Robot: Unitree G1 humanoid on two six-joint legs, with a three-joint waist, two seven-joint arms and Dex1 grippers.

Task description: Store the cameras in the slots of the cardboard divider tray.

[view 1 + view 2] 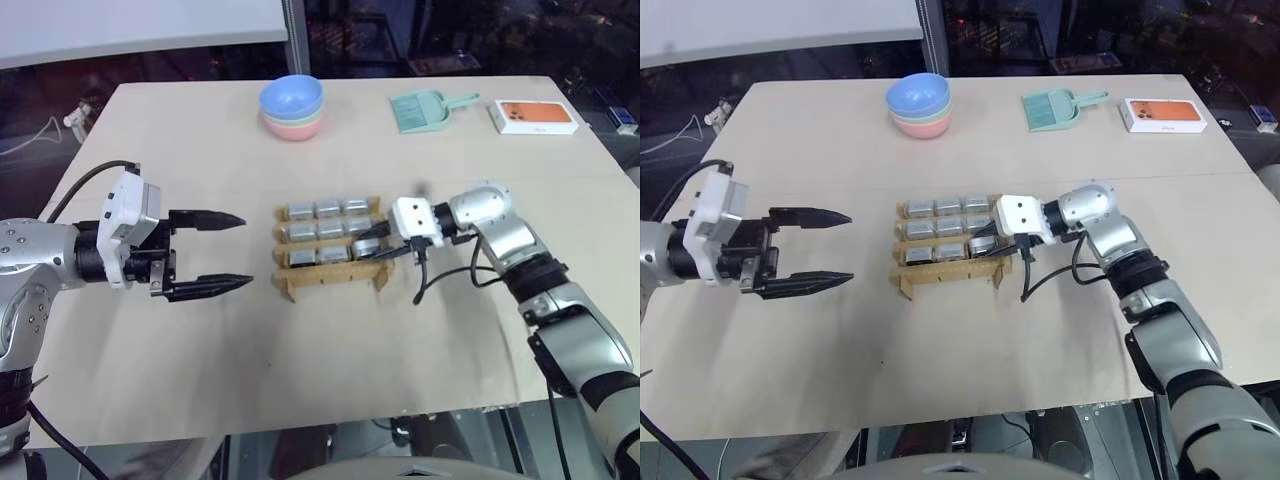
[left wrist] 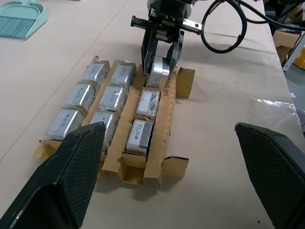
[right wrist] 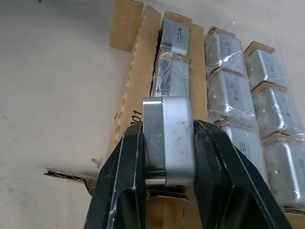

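The cardboard divider tray (image 1: 330, 277) lies at the middle of the table, with cameras (image 1: 328, 209) wrapped in clear film in its far and middle rows. Two more cameras (image 2: 147, 101) sit in the near row. My right gripper (image 1: 374, 247) is shut on one silver camera (image 3: 174, 138), held upright at the slot on the right end of the near row, its lower end partly behind the cardboard wall (image 2: 164, 102). My left gripper (image 1: 228, 252) hovers left of the tray, apart from it, its fingers (image 2: 71, 171) wide open and holding nothing.
At the back of the table are a stack of pastel bowls (image 1: 292, 105), a teal dustpan (image 1: 425, 108) and a white-and-orange phone box (image 1: 535, 116). A black cable (image 1: 450, 282) loops onto the table beside my right wrist.
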